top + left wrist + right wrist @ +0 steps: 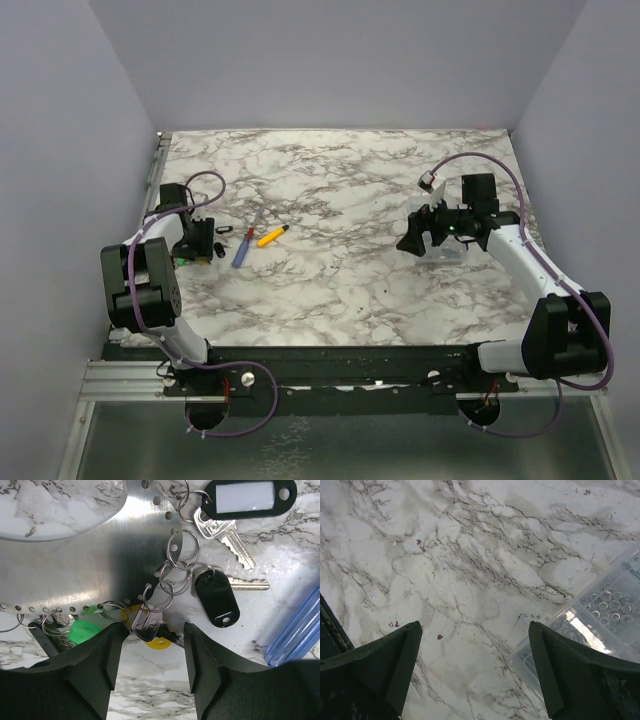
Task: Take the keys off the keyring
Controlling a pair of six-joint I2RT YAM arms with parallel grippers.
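Observation:
In the left wrist view a shiny perforated metal plate [75, 570] carries several linked keyrings [175, 572]. On them hang a silver key [222, 535] with a black white-labelled tag [247, 497], a second black tag [217, 598] with its key [247, 584], a key head [147, 620] over a yellow tag [156, 641], and a green tag [87, 630]. My left gripper [154, 647] is open around the yellow tag and its key; it also shows in the top view [200, 243]. My right gripper [412, 238] is open and empty over bare marble [475, 645].
A blue stick [241, 252] with a red end [248, 233] and a yellow one [271, 236] lie right of the key bundle; the blue stick also shows in the left wrist view [297, 635]. A clear plastic box of small rings [600, 615] sits under my right arm [447, 250].

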